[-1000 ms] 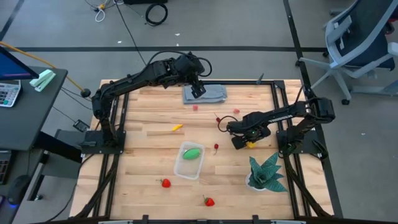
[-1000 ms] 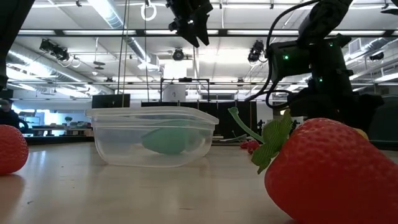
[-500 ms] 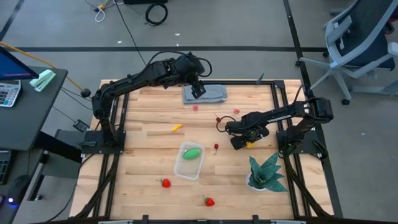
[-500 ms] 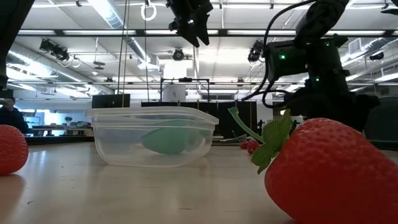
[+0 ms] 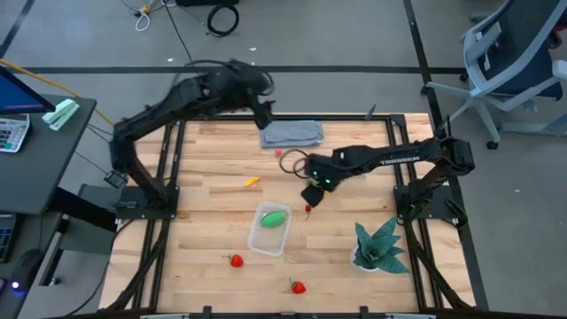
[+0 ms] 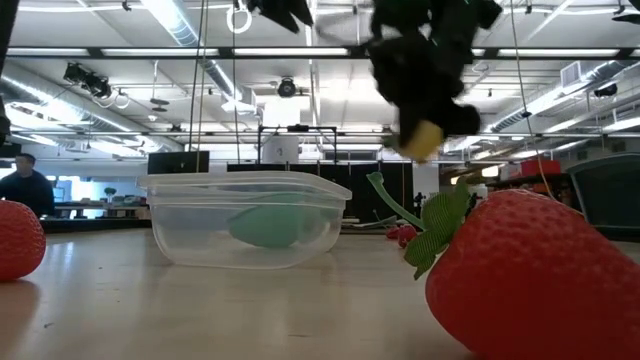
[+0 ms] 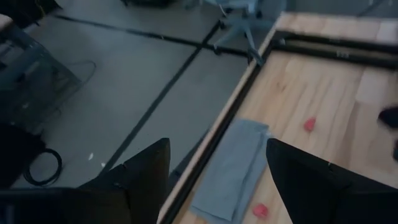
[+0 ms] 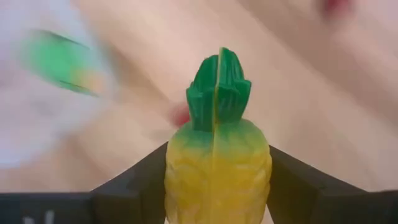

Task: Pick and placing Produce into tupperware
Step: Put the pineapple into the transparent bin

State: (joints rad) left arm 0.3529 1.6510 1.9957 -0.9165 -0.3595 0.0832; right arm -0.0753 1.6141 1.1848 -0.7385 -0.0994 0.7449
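1. Fingers of the right gripper (image 8: pixel 214 186) are clamped on a small yellow pineapple toy (image 8: pixel 217 165) with a green crown, one dark finger on each flank and the crown pointing away from the wrist.
2. Seen from above, that gripper (image 5: pixel 312 190) hangs over the tabletop (image 5: pixel 204 213) just beside the clear tupperware (image 5: pixel 269 229), which lies toward the left arm's side and a little nearer the front edge; the right arm is plainly the nearer one.
3. A green oblong fruit (image 5: pixel 273 217) already lies in the tub, so the free room looks to be at its front end.
4. The left gripper (image 7: pixel 217 180) has its fingers apart, holding nothing, up by the grey cloth (image 5: pixel 291 134) at the back edge.
5. Only the wrist view shows the toy is a pineapple; the low view gives only a yellow lump (image 6: pixel 422 139) held higher than the tub's rim (image 6: pixel 245 181).
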